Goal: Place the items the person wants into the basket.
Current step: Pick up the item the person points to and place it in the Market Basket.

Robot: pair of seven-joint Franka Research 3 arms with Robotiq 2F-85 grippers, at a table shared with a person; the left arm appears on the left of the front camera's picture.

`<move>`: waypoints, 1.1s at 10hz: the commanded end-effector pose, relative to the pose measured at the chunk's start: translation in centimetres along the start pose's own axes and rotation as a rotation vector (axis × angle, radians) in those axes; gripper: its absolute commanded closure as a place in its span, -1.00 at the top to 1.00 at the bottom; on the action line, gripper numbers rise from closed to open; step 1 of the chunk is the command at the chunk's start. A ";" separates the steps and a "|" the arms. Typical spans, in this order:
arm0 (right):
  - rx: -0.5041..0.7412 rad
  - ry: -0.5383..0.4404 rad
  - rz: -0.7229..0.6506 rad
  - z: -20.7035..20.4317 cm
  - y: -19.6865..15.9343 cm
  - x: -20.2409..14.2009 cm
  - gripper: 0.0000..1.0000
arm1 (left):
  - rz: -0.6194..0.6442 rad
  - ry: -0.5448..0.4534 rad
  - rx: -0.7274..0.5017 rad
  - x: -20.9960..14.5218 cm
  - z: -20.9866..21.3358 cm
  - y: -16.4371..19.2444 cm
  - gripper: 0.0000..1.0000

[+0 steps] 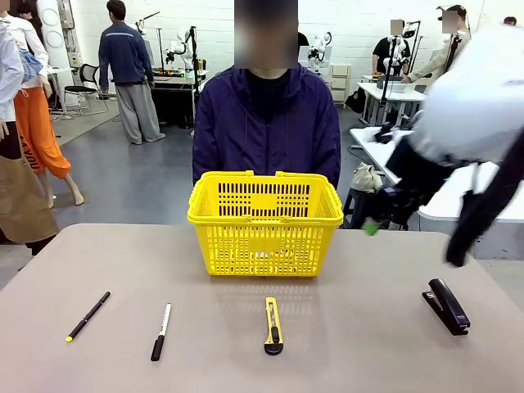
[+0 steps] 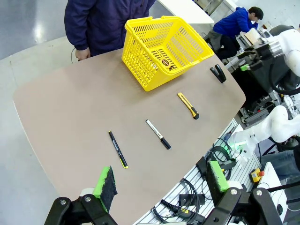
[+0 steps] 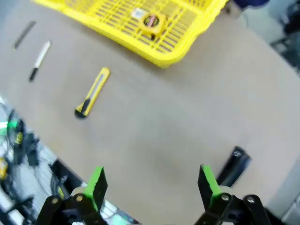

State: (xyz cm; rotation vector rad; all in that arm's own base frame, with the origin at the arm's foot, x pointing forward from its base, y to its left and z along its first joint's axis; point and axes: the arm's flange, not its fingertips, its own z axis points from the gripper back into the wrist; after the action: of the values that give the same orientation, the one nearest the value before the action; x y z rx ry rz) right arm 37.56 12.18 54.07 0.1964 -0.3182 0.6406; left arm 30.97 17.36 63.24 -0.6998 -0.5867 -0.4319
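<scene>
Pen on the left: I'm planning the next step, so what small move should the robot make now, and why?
Probably lower the left gripper toward the pen. That gripper is open and empty, the pen lies at the left of the table, outside the basket, and the tape measure already sits inside it. The marker could follow.

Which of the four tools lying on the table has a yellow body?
The utility knife, in front of the basket. The pen is black, the marker white with a black cap, the stapler black.
</scene>
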 end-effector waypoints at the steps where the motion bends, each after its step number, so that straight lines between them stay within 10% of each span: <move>1: 0.193 -0.110 0.094 4.4 -4.3 -5.1 1.00 | -0.004 -0.012 -0.006 0.2 0.0 -0.1 1.00; 5: 0.297 -0.299 0.105 7.9 -10.4 -12.8 1.00 | -0.004 -0.012 -0.006 0.2 0.0 -0.1 1.00; 11: 0.212 -0.405 0.108 7.8 -10.4 -15.9 1.00 | -0.004 -0.012 -0.006 0.2 0.0 -0.1 1.00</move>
State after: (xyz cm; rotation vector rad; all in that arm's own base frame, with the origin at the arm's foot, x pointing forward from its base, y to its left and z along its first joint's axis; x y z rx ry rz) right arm 30.67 -7.79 55.78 0.5351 -0.6024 0.7374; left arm 30.98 17.34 63.25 -0.6999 -0.5867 -0.4325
